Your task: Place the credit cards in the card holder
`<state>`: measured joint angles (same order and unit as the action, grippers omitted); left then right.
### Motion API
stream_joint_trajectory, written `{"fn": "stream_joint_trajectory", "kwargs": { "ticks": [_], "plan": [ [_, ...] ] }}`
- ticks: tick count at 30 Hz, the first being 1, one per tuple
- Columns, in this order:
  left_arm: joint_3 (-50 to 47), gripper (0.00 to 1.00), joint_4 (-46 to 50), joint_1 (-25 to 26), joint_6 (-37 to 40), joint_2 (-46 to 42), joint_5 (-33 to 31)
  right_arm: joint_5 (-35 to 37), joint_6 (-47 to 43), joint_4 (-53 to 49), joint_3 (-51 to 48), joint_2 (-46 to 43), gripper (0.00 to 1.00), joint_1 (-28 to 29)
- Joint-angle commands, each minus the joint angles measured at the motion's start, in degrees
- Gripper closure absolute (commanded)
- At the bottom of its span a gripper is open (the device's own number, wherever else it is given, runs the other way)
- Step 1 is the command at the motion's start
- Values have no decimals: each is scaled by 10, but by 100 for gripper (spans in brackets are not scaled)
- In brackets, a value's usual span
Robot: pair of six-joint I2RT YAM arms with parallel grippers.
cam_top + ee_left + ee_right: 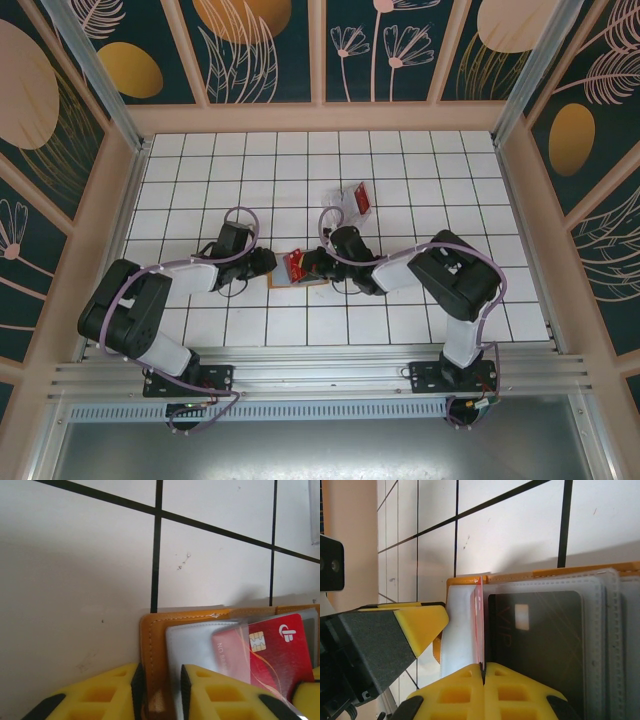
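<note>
- The white tiled surface [200, 170] carries everything. The two arms meet just to the 6 o'clock side of its middle.
- The left arm [130, 310] rises from its base at 7 o'clock and folds its elbow out toward 9 o'clock. Its forearm then runs low toward 3 o'clock.
- The right arm [455, 275] stands up from its base at 5 o'clock, bends at the elbow and stretches its forearm toward 9 o'clock.
- The two wrists face each other across the card holder [150, 640], which lies open and flat on the surface with its orange rim and pale sleeves showing.
- The left end effector [162, 680] has its yellow fingers a narrow gap apart, closing on the card holder's orange edge between the pads.
- The right end effector [484, 669] has its fingers pressed together on the red credit card [280, 650].
- In the right wrist view that card stands on edge between two sleeves.
- In the left wrist view the card's far end looks pale, as if behind clear plastic.
- A clear case [358, 200] lies at 1 o'clock from the card holder, well apart, with something red in it.
- A dark credit card [535, 645] sits inside a clear sleeve of the card holder, just at 3 o'clock of the red one in the right wrist view.
</note>
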<state>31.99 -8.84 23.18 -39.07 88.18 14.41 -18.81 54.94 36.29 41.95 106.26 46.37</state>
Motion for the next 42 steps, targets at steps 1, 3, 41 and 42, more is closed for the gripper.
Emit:
{"fn": "stream_joint_trajectory", "kwargs": {
  "ticks": [1,3,41,42],
  "plan": [
    [-29,72,31,8,-18,0,43,46,9,22,-6,8,98,14],
    [-34,75,30,8,-19,-5,41,61,10,27,-11,5,98,14],
    [-40,83,12,12,-30,7,44,131,-172,-310,131,-41,76,36],
    [-40,83,12,13,-30,7,45,124,-172,-309,134,-34,77,34]
  ]
}}
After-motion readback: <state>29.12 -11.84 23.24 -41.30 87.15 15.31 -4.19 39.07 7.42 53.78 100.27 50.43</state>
